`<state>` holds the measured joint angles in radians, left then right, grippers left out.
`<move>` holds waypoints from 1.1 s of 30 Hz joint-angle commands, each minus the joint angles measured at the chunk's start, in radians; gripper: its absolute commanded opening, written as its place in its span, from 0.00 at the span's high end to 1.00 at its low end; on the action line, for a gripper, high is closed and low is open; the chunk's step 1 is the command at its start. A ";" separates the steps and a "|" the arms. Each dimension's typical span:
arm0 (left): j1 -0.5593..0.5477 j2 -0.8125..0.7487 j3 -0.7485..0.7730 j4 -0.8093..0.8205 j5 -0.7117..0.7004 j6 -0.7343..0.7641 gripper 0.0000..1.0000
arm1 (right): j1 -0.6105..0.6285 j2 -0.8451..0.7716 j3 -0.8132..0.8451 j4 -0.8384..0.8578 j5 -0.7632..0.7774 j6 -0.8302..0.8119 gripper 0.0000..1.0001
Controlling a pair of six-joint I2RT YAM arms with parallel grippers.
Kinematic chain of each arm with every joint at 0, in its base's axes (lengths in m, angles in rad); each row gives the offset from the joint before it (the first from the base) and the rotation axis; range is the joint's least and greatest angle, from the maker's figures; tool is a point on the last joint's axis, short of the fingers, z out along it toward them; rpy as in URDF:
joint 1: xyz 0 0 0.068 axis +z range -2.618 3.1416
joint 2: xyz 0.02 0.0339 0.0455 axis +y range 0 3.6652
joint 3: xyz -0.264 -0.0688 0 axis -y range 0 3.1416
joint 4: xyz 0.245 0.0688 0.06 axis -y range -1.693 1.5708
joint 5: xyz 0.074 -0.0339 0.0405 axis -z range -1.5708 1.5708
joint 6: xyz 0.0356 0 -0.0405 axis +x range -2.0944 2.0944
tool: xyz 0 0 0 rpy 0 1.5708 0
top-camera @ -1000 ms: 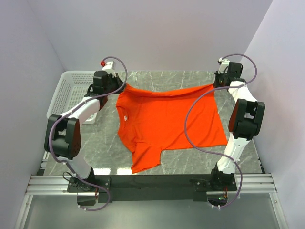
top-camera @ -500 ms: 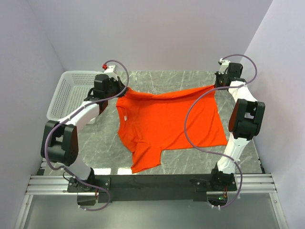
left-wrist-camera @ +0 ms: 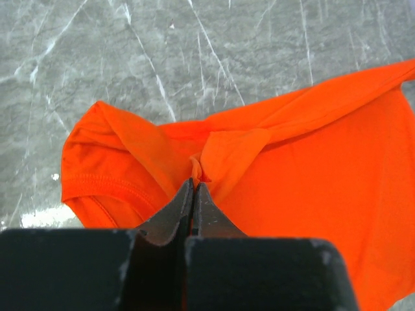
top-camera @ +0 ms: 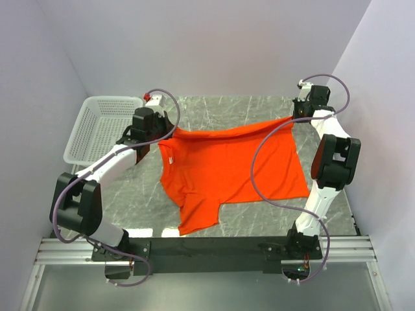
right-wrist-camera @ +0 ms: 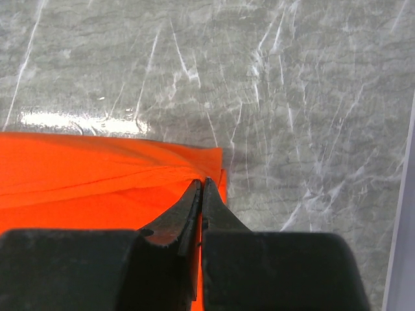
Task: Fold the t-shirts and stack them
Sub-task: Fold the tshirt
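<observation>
A bright orange-red t-shirt [top-camera: 227,165] lies spread on the grey marble table, its far edge lifted off the surface. My left gripper [top-camera: 170,127] is shut on the shirt's far-left part, near a bunched sleeve [left-wrist-camera: 117,168]; the jaws [left-wrist-camera: 194,184] pinch a fold of cloth. My right gripper [top-camera: 293,116] is shut on the shirt's far-right corner [right-wrist-camera: 194,165], its jaws [right-wrist-camera: 202,184] closed over the hem. A small white neck label [top-camera: 168,158] shows at the left. The near sleeve [top-camera: 198,217] lies flat toward the front edge.
A white plastic mesh basket [top-camera: 104,126] stands at the far left of the table [top-camera: 259,107], just left of my left arm. Purple-grey walls close in the back and sides. A metal rail [top-camera: 207,249] runs along the near edge.
My left gripper has moved a little nearer with the shirt's far-left part. My right gripper has stayed in place.
</observation>
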<state>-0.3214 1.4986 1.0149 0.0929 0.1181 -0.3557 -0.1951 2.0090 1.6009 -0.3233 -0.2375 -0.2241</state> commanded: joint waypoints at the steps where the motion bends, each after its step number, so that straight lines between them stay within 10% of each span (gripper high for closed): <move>1: -0.018 -0.057 -0.016 0.002 -0.054 0.021 0.99 | -0.009 0.002 0.042 0.009 0.015 0.008 1.00; 33: -0.062 -0.117 -0.128 -0.022 -0.115 -0.012 0.99 | -0.027 -0.035 -0.059 -0.022 -0.014 -0.132 0.98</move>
<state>-0.3794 1.4052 0.8841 0.0437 0.0181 -0.3611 -0.2127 2.0090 1.5524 -0.3454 -0.2550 -0.3176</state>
